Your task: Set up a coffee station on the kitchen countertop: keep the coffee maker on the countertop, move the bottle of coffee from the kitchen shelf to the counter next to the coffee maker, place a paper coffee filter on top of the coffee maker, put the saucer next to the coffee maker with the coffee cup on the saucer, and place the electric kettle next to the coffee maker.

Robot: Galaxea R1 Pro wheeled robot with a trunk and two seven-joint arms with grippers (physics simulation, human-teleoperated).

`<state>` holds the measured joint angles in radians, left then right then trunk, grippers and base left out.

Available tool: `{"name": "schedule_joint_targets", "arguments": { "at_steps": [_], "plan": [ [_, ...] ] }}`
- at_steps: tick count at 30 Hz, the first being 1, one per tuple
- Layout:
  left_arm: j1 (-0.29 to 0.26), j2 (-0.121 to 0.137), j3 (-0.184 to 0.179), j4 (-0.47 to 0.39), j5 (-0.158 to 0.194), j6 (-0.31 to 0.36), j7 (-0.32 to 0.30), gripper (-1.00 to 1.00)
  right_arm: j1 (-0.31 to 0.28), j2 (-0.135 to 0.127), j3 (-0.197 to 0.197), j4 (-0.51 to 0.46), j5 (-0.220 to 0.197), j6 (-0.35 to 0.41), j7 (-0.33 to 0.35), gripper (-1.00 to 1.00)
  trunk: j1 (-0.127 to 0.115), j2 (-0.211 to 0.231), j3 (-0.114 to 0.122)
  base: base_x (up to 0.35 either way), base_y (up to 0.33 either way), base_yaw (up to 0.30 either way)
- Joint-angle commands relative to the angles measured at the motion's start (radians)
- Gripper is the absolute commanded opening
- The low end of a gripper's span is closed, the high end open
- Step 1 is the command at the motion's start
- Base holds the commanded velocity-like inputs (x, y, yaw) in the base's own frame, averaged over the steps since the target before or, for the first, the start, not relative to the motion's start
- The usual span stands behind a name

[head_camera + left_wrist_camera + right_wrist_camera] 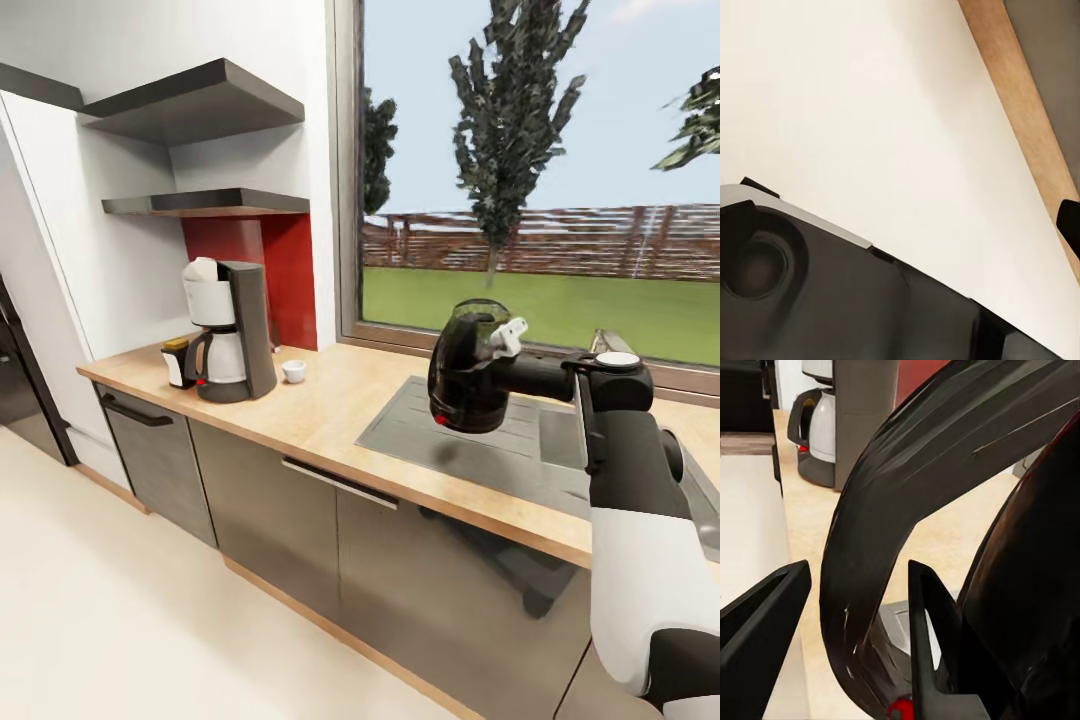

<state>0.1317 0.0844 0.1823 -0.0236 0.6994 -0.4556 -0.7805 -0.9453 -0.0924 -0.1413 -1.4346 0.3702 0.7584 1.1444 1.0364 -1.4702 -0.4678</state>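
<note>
On the surface (pixel 330 400), the coffee maker (pixel 232 330) stands at ten o'clock with a filter (pixel 203 268) on top, bottle (pixel 177 361) at its nine o'clock, cup (pixel 294 371) at its three. The kettle (pixel 470 368) hangs above the sink (pixel 520 430), at two o'clock.

Counter (pixel 330 400): you see light wood with a matt, smooth top.
Sink (pixel 520 440): brushed grey steel with a dull sheen.
Cabinet fronts (pixel 270 510): grey, satin finish that looks like metal.
Shelf (pixel 215 203): dark grey board, slightly glossy.
Kettle (pixel 468 380): dark, clear glass body, shiny; your right wrist view shows its handle (pixel 915 510) as glossy black plastic with streaked highlights.
Fingers (pixel 930 637): matt black plastic.
Coffee maker (pixel 232 335): matt dark plastic casing, pale front, opaque pale jug.
Cup (pixel 293 372): smooth, white, like glazed ceramic.
Floor (pixel 120 620): smooth, pale, matt.
</note>
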Motion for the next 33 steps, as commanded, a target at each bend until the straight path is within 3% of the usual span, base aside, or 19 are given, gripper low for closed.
{"name": "schedule_joint_targets", "arguments": {
  "at_steps": [1,10,33],
  "plan": [
    [0.0,0.0,0.008,-0.001,-0.006,-0.002,-0.003,1.0,-0.001,0.0,-0.001,-0.001,0.004,0.005,0.011,-1.0,0.0,-0.001,-0.001,0.0,0.0,0.003],
    [0.0,0.0,0.008,-0.001,-0.006,-0.002,-0.003,1.0,-0.001,0.0,-0.001,-0.001,0.004,0.006,0.012,-1.0,0.0,-0.001,-0.001,0.0,0.0,0.077],
    [0.0,0.0,0.008,-0.001,-0.006,-0.003,-0.003,1.0,-0.001,0.0,-0.001,-0.001,0.004,0.006,0.012,-1.0,0.0,-0.001,-0.001,0.0,0.0,0.26]
  ]
}}
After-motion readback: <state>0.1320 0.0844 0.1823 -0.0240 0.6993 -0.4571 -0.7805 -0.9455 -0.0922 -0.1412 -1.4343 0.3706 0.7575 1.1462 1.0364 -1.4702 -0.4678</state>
